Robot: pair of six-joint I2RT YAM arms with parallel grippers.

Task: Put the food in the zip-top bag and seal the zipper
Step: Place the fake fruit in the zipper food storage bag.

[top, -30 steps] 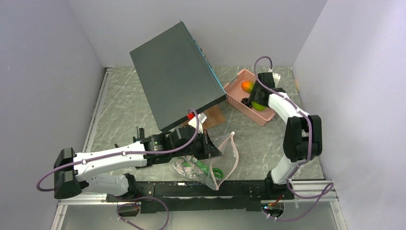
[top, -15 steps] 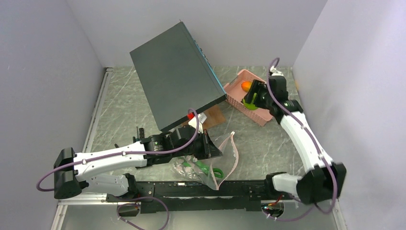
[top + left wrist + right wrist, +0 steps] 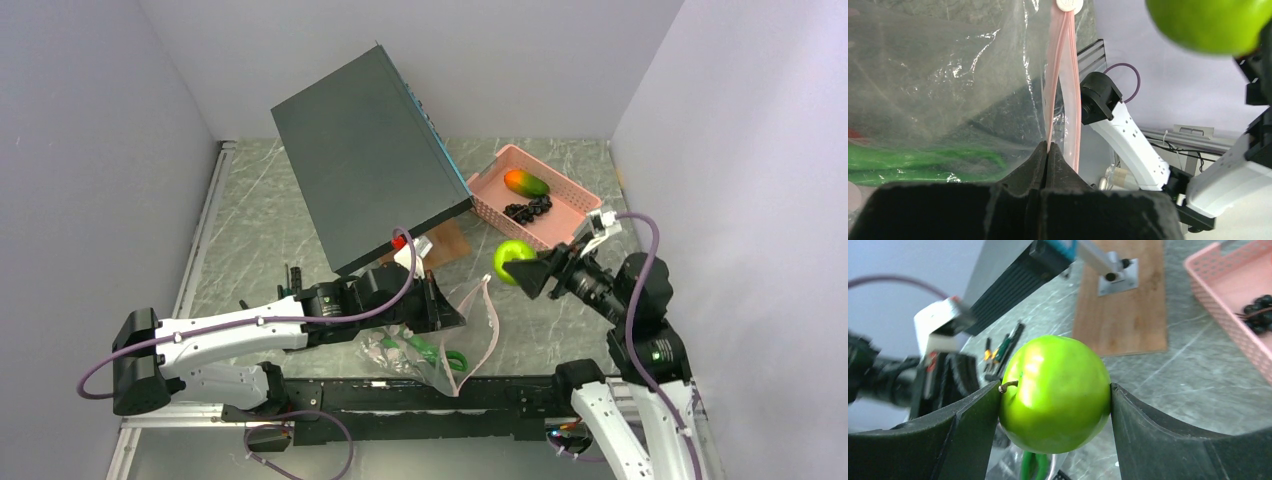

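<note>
My right gripper (image 3: pixel 522 270) is shut on the lime-green round fruit (image 3: pixel 512 260) and holds it in the air between the pink basket and the bag; the fruit sits in the middle of the right wrist view (image 3: pixel 1054 392). My left gripper (image 3: pixel 440 305) is shut on the zipper strip (image 3: pixel 1063 75) and holds the mouth of the zip-top bag (image 3: pixel 445 350) up and open. Long green pods (image 3: pixel 430 352) lie inside the bag and show in the left wrist view (image 3: pixel 923 162). The orange-green mango (image 3: pixel 526 183) and black grapes (image 3: pixel 527 210) lie in the pink basket (image 3: pixel 480 195).
A large dark grey slab (image 3: pixel 365 150) leans over the middle of the table. A wooden board (image 3: pixel 450 240) lies under its low corner. Small hand tools (image 3: pixel 292 275) lie left of the left gripper. Walls close in on both sides.
My right gripper lifted the lime-green fruit out of the pink basket and carried it toward the near left, closer to the bag. The left arm and bag have not moved.
</note>
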